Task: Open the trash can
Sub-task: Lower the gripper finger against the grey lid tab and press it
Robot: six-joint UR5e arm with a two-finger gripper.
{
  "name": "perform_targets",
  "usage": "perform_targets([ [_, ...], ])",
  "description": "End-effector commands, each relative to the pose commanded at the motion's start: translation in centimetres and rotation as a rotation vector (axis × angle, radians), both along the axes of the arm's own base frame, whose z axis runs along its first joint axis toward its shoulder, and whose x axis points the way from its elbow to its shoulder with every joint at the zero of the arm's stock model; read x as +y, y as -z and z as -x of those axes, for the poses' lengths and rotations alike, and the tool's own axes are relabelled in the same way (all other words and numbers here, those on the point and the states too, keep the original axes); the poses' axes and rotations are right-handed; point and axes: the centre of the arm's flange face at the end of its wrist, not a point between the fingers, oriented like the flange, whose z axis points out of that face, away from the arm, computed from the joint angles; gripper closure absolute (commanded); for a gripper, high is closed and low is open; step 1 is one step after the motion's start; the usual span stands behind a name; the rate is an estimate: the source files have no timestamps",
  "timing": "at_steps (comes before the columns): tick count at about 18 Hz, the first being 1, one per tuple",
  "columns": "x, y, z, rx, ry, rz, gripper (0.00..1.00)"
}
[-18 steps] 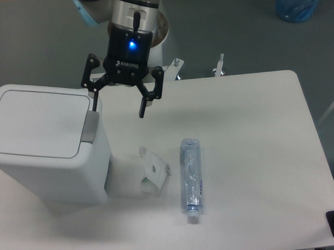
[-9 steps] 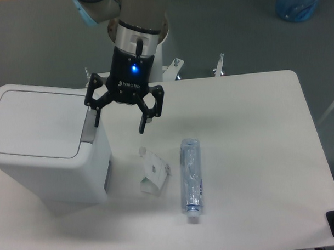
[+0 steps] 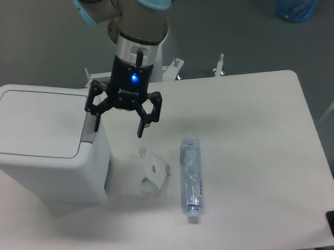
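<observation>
White table (image 3: pixel 249 133) carries trash can (image 3: pixel 44 143); grey floor (image 3: pixel 235 29) behind.

Plastic, paper and dark metal on a matt white desk (image 3: pixel 249 122).

The trash can (image 3: pixel 47 145) appears as smooth white plastic with a soft satin sheen, its push-button tab (image 3: pixel 90 127) a duller grey plastic. The pincer (image 3: pixel 117 125) looks matt black, apparently metal or hard plastic, under a brushed silvery wrist collar (image 3: pixel 138 43). The water bottle (image 3: pixel 191 176) is clear, glossy plastic with crinkled highlights. A folded scrap of paper (image 3: pixel 154 175) looks thin, matt white and creased. The floor (image 3: pixel 235 24) beyond reads as dull grey, smooth finish.
</observation>
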Motion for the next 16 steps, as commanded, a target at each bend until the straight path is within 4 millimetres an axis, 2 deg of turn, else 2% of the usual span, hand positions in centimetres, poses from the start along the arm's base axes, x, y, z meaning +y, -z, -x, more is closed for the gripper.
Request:
perform_targets([
  [16, -0.01, 0.56, -0.11, -0.007, 0.001, 0.008, 0.0],
])
